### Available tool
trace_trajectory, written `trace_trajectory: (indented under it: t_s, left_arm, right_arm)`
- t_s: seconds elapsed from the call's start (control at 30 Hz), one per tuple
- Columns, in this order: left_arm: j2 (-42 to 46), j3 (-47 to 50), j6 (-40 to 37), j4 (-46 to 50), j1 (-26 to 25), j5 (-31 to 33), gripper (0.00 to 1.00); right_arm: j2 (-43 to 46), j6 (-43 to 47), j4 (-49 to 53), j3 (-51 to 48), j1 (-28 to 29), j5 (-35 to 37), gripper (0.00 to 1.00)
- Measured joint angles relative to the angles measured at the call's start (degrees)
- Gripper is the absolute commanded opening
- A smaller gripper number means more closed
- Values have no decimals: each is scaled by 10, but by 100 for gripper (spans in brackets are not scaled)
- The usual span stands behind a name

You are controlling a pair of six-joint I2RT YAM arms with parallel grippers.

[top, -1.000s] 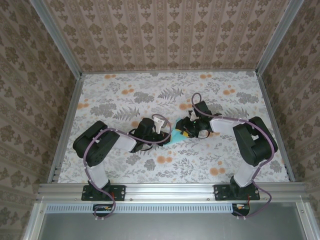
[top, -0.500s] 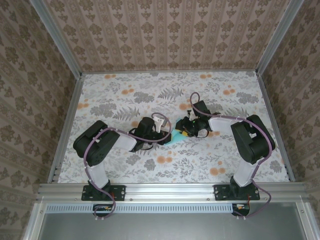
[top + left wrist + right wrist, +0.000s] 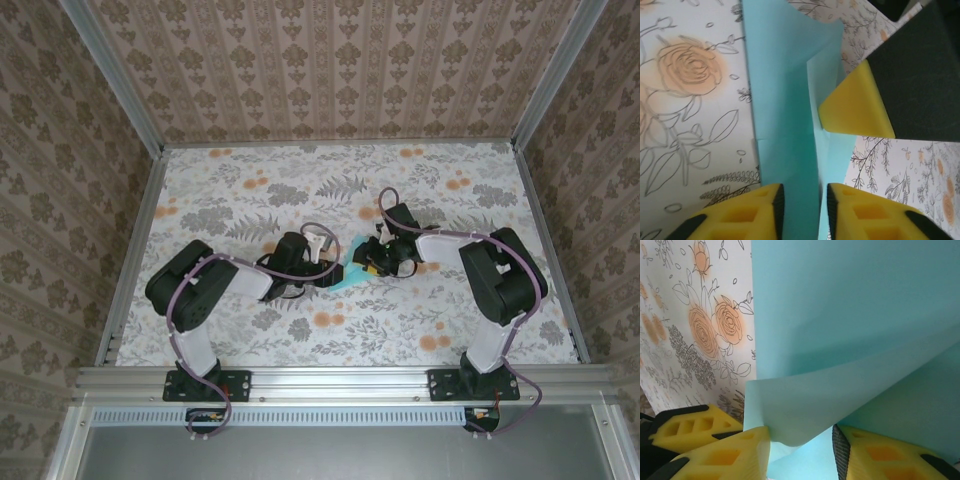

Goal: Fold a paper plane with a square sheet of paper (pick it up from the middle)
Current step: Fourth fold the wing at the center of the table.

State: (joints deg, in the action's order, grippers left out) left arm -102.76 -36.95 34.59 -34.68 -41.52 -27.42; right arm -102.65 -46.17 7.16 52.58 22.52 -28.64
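We're looking at two identical arms, left arm & right arm: chunky black joint housings w/ white link sections btwn them. Each sits on a small black base plate. A thin purplish cable runs along each arm and loops out past the base. Left gripper & right gripper look the same: yellow plastic fingers w/ hollow rectangular cut-outs, black textured pads on the inner faces, tips tapering to a wedge. Bodies behind them are matte black. From the top cam we also see a white bit on the left wrist.
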Motion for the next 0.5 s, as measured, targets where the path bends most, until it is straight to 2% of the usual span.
trace_trajectory:
  t_s: [0.23, 0.5]
  left_arm:
    - [80, -11, 8, 89, 11, 30, 42]
    - [93, -57, 47, 182, 11, 25, 20]
  right_arm:
    - [-6, 12, 19, 16, 4, 7, 49]
    - [-19, 21, 66, 49, 15, 31, 51]
